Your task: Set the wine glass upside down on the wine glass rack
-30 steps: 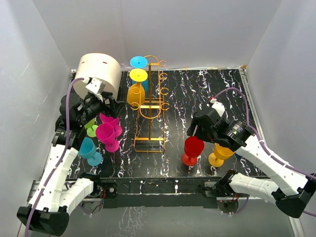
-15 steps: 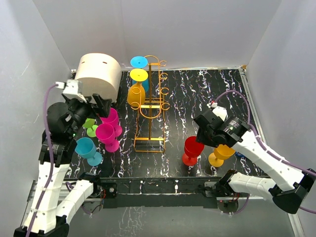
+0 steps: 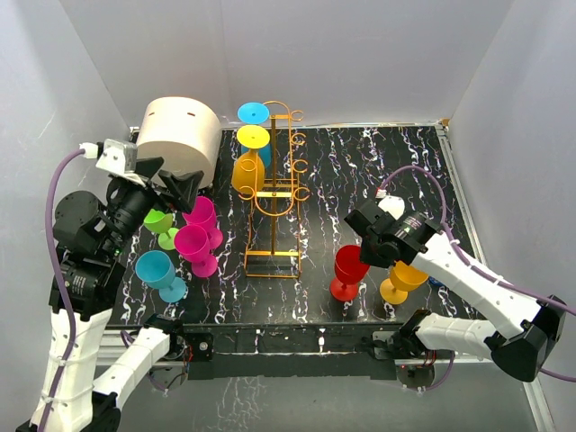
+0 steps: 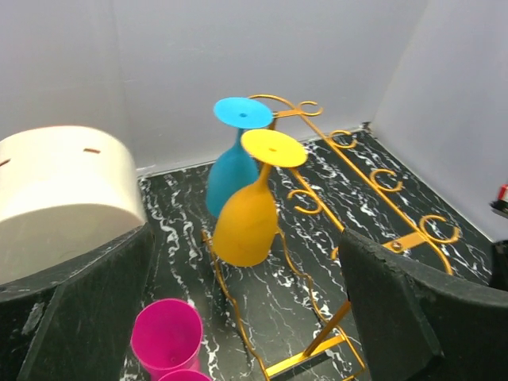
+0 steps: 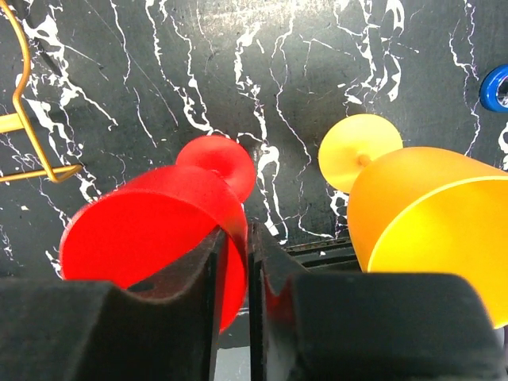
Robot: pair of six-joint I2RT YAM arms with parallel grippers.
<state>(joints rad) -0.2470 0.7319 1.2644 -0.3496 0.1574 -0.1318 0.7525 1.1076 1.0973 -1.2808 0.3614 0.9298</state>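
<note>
A red wine glass (image 3: 349, 270) stands upright on the black marbled table, right of the golden wire rack (image 3: 274, 198). My right gripper (image 3: 367, 250) is shut on its rim. In the right wrist view one finger is inside the red cup (image 5: 151, 230) and the other outside, and the gripper (image 5: 248, 238) pinches the wall. A blue glass (image 3: 253, 114) and a yellow glass (image 3: 247, 171) hang upside down on the rack. My left gripper (image 3: 169, 183) is open and empty, raised left of the rack. In the left wrist view the left gripper (image 4: 246, 254) faces the rack (image 4: 381, 178).
A cream cylindrical container (image 3: 180, 130) stands at the back left. Two magenta glasses (image 3: 193, 243), a green one (image 3: 160, 223) and a teal one (image 3: 157, 270) stand left of the rack. An orange-yellow glass (image 3: 400, 279) stands just right of the red one. White walls enclose the table.
My right gripper has closed on the red glass's rim. My left arm has risen and drawn back to the left, away from the magenta glasses, with its jaws opening wider.
</note>
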